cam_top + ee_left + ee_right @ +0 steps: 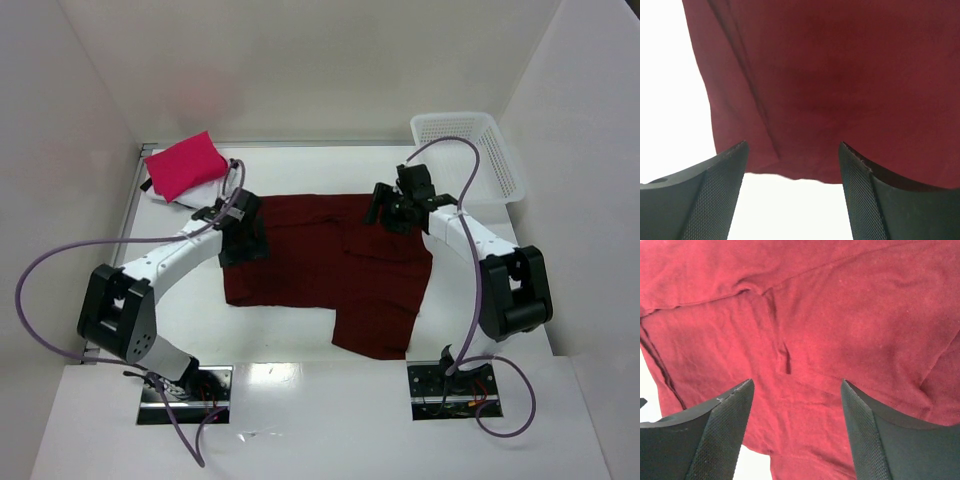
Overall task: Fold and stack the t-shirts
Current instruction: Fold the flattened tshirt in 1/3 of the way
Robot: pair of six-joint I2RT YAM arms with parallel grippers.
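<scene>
Risk: the maroon t-shirt lies loosely half-folded. A pinch that catches only the top layer would likely drag the fold open or bunch it. Left gripper: jaws spread, holding nothing, cloth edge just beneath and ahead of the tips. Right gripper: jaws spread, empty, a seam between the tips. Both arms reach forward, wrists pitched down over the cloth. The pink t-shirt lies beyond the left jaws, well apart.
</scene>
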